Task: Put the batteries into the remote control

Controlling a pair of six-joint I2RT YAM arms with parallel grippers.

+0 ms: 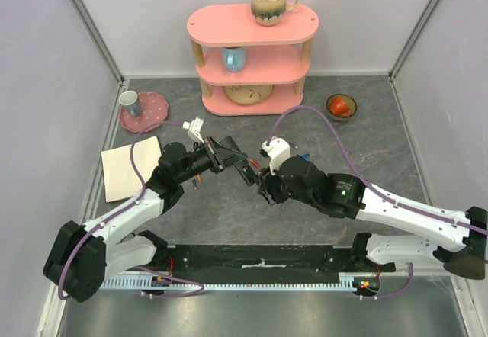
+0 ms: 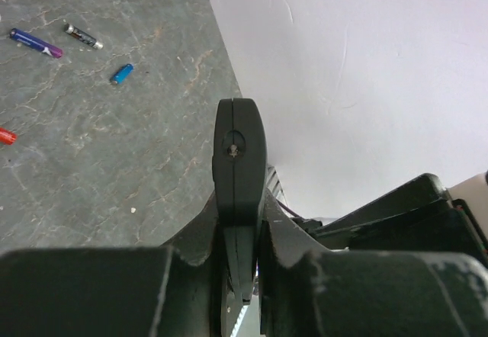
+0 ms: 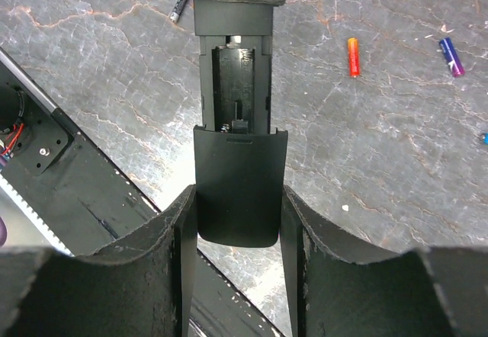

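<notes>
Left hand (image 2: pixel 240 234) is clamping the remote control (image 3: pixel 234 78) mid-air, right hand (image 3: pixel 240 215) is pinching its cover (image 3: pixel 240 184) by the edges — looks stiff, light, slick — batteries (image 3: pixel 352 56) are lying on the counter (image 3: pixel 114 62) at 1 o'clock.

Grey table (image 1: pixel 366 146), scattered batteries (image 2: pixel 121 73), pink shelf (image 1: pixel 229 26)

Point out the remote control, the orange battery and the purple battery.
remote control (image 3: pixel 232 85), right wrist view, open battery compartment.
orange battery (image 3: pixel 352 56), right wrist view, mid-body.
purple battery (image 3: pixel 451 56), right wrist view, mid-body.
</notes>
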